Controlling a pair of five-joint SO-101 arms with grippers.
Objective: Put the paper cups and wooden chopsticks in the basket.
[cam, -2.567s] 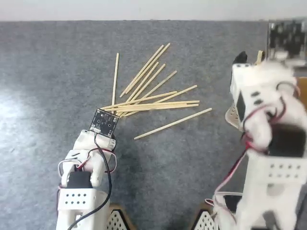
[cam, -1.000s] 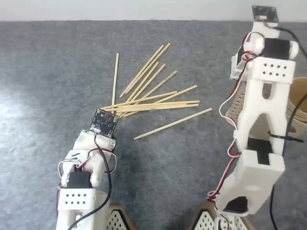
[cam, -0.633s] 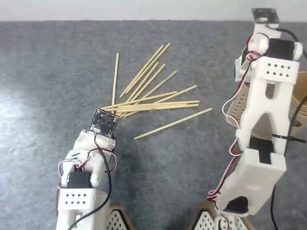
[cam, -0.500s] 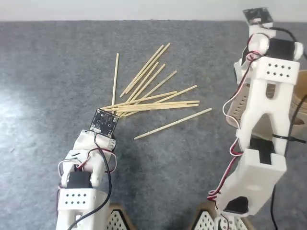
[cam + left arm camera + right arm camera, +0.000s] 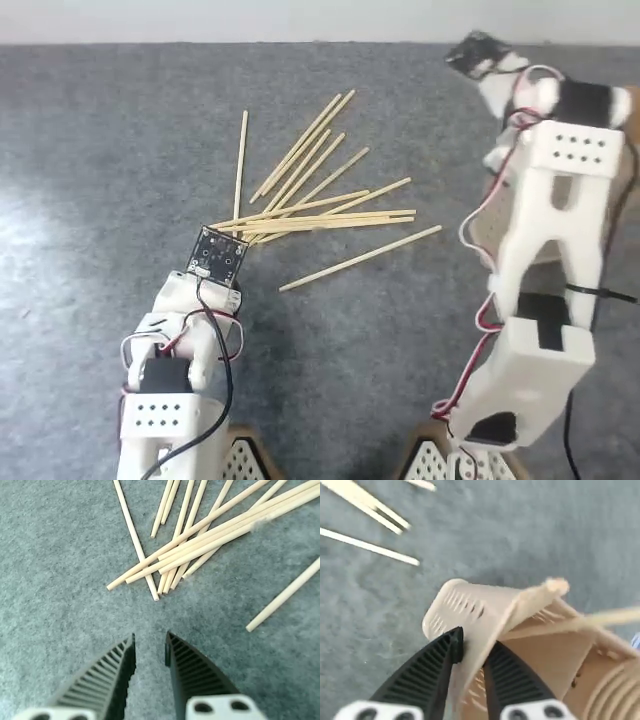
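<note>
We are pinching the rim of the slotted beige plastic basket [image 5: 470,605] with our right gripper [image 5: 472,647], on the mat's right side. Our left gripper [image 5: 150,647] is hovering empty, fingers narrowly parted, beside the pale wooden chopsticks [image 5: 320,205], which are lying scattered on the grey felt mat [image 5: 100,150], not yet collected.

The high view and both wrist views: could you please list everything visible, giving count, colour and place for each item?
chopsticks: about a dozen, pale wood, fanned out on the middle of the mat, with one lying apart on the side nearer the arm bases.
basket: one, beige with slotted walls, at the table's right edge under the right arm.
mat: one, grey, covering the table.
left gripper: one, black fingers, slightly open, just short of the chopsticks' near ends.
right gripper: one, black fingers, closed astride the basket's wall.
</note>
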